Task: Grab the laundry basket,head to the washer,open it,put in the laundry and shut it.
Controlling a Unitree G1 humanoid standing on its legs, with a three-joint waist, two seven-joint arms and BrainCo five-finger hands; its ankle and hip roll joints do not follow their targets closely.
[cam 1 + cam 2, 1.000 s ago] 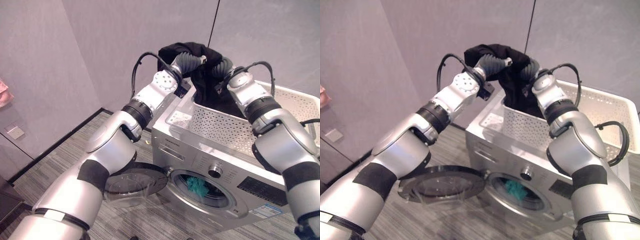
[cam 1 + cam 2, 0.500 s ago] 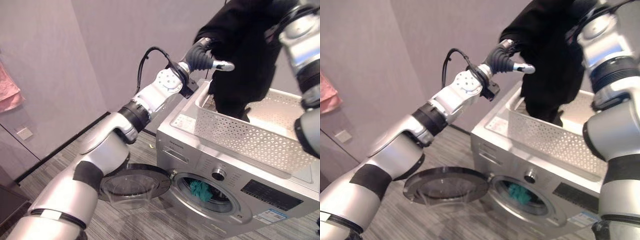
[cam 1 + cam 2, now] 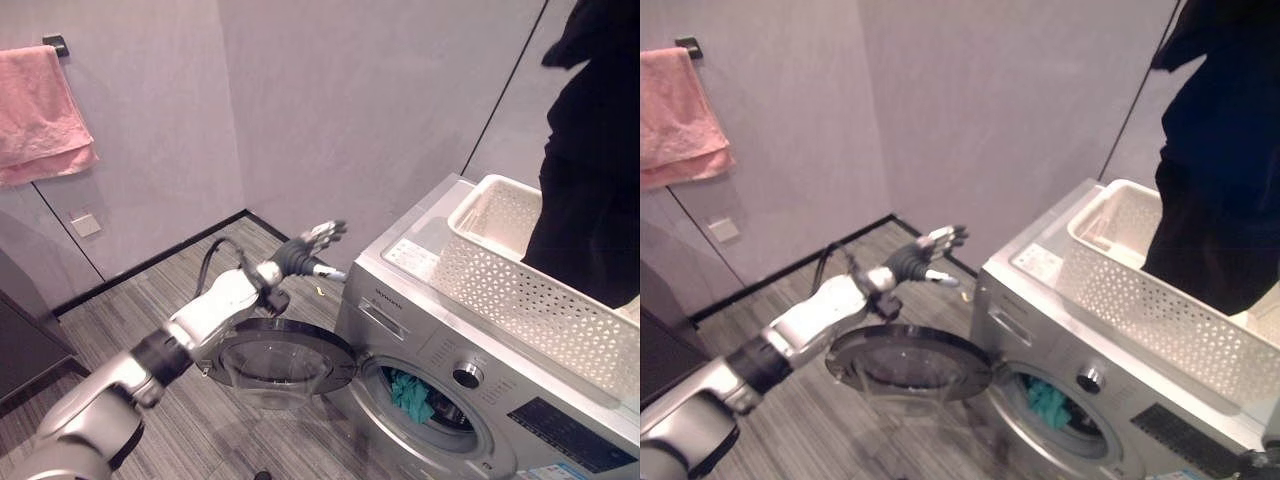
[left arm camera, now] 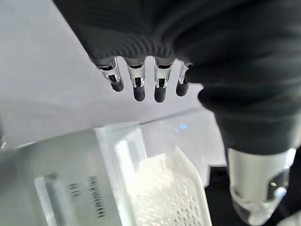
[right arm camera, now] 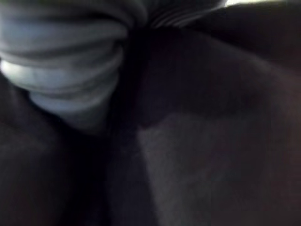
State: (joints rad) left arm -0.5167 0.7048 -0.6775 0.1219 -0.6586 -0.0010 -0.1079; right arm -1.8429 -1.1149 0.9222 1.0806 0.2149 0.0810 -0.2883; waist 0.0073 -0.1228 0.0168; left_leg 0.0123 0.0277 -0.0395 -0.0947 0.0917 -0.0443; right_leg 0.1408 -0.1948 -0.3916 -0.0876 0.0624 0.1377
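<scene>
A black garment (image 3: 592, 170) hangs in the air, its lower end still inside the white laundry basket (image 3: 500, 290) on top of the washer (image 3: 415, 335). In the right wrist view my right hand (image 5: 70, 80) is curled into that dark cloth (image 5: 211, 141). The washer's round door (image 3: 275, 358) stands open, and a teal cloth (image 3: 408, 395) lies in the drum. My left hand (image 3: 308, 250) is open with fingers spread, in the air above the door and left of the washer's front corner. Its straight fingers (image 4: 136, 87) point toward the basket (image 4: 169, 193).
A pink towel (image 3: 40, 110) hangs on the left wall above a wall socket (image 3: 85, 223). Striped grey floor (image 3: 150, 300) stretches left of the washer. The open door juts out over the floor in front of the machine.
The view has swung. My left hand has let go of the black garment and dropped beside the washer, open. The garment has risen higher out of the basket with my right hand.
</scene>
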